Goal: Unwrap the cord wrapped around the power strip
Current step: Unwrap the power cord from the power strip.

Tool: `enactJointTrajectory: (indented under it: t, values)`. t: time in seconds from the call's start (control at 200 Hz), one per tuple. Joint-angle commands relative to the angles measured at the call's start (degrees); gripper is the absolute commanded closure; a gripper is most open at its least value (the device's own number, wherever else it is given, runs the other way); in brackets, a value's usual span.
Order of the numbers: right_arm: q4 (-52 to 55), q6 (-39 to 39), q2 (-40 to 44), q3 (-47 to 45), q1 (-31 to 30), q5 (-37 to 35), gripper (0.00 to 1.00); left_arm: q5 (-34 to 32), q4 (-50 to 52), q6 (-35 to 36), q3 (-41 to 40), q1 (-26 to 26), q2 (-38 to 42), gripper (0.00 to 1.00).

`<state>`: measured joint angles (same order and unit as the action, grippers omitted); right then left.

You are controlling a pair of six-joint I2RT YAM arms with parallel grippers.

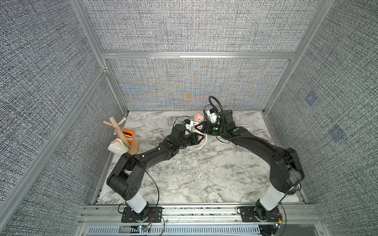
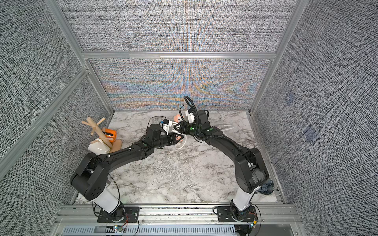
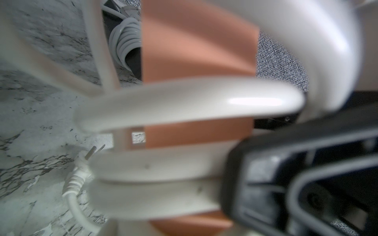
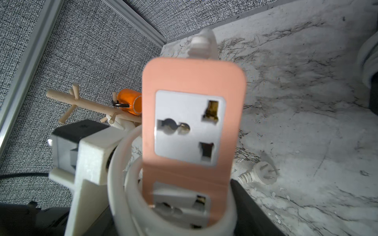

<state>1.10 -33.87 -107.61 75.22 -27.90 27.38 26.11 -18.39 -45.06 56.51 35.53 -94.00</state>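
The pink power strip [image 4: 194, 81] with white sockets is held level off the marble table, its far end seen in both top views [image 1: 198, 118] [image 2: 176, 118]. White cord [image 4: 122, 183] loops around its middle. The cord's plug [image 4: 263, 173] lies loose on the table [image 3: 81, 169]. My right gripper [image 1: 204, 127] [image 4: 180, 214] straddles the wrapped part, and one black finger [image 4: 251, 204] rests against a loop. My left gripper [image 1: 201, 137] sits at the strip's near end. In its wrist view its fingers are hidden behind blurred cord. How far either gripper is closed does not show.
A wooden mug tree [image 1: 120, 130] with an orange cup [image 1: 127, 133] and a white mug [image 1: 117, 148] stands at the table's left edge. More coiled white cord [image 3: 124, 40] lies by the right arm. Grey fabric walls enclose the marble table [image 1: 194, 179].
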Motion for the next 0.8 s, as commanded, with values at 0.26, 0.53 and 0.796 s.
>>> enactJointTrajectory:
  t: [0.26, 0.53, 0.796]
  values:
    - [-1.59, 6.02, -0.4, -0.34, 1.96, 2.59, 0.56, 3.64, -0.55, 5.02, 0.71, -0.34, 4.75, 0.03]
    - [3.43, 14.69, -1.16, 1.33, 2.62, 4.06, 0.59, 2.9, 13.11, 9.72, 3.27, -5.37, 12.39, 0.03]
    - [11.17, 26.91, -0.67, 4.54, 1.71, 7.47, 0.64, 6.26, 18.21, 5.79, 12.7, -8.41, 2.29, 0.12]
